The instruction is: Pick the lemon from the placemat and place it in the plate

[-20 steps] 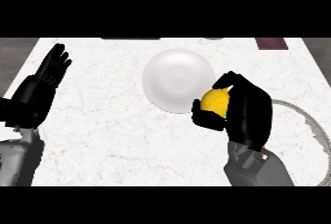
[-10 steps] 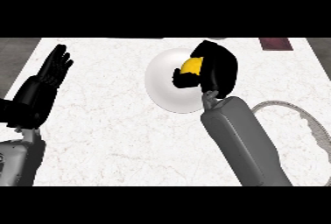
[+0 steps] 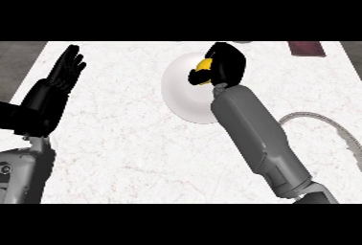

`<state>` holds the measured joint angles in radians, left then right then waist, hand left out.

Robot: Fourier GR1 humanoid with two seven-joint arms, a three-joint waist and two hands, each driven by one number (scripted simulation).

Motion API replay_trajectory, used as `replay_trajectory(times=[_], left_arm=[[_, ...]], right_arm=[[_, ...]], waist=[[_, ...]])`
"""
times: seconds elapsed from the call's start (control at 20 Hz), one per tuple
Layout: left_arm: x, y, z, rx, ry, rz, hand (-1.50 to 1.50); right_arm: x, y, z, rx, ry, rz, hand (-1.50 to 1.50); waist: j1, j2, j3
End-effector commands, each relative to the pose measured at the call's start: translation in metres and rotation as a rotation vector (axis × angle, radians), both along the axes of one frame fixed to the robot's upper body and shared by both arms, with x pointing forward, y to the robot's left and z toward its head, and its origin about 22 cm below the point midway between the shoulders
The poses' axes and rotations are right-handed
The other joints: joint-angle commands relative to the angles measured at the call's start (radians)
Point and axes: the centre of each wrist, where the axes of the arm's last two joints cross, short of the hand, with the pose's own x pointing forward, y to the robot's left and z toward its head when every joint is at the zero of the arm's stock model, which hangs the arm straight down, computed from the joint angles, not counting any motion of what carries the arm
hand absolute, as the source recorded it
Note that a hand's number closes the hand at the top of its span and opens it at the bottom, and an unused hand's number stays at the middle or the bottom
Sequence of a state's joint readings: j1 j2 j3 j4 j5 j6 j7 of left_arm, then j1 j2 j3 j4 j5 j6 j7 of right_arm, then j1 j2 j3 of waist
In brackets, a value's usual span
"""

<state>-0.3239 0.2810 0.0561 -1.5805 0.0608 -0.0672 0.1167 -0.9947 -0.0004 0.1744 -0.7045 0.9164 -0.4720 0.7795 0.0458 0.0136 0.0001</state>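
The right hand (image 3: 225,64) has its fingers curled round the lemon (image 3: 204,65), holding it over the white plate (image 3: 182,91) at about one o'clock on the table (image 3: 141,143). At nine o'clock the left hand (image 3: 53,93) rests, fingers straight and close together.

Probably a kitchen, judging by the white marble-like surface (image 3: 141,143) with fine grey veins, like a worktop. Also a white round plate (image 3: 180,93) lying on it, a dark red object (image 3: 306,48) at the far edge, and a grey curved rim (image 3: 332,127) at the right.
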Motion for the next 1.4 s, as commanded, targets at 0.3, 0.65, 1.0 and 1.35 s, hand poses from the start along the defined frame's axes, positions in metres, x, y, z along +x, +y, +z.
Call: replay_trajectory(times=[0.3,0.65,1.0,1.35], left_arm=[[0.011,-0.01,0.009,0.016,-0.03,-0.033,0.0],[0.001,-0.023,0.0,0.001,-0.013,-0.046,0.0],[0.001,-0.004,0.008,0.003,-0.009,-0.019,0.0],[-0.015,0.004,-0.009,0.001,0.003,0.013,0.0]], right_arm=[[0.019,-0.015,-0.024,0.176,0.047,-0.107,-1.5],[0.02,-0.022,-0.023,0.296,-0.191,-0.065,-1.5],[0.028,-0.023,0.003,0.483,-0.375,-0.114,-1.5],[0.012,-0.054,-0.038,0.587,-0.418,-0.169,-1.5]], waist=[[0.038,0.02,0.001],[0.049,0.021,0.003],[0.039,0.012,0.002],[-0.016,-0.008,0.001]])
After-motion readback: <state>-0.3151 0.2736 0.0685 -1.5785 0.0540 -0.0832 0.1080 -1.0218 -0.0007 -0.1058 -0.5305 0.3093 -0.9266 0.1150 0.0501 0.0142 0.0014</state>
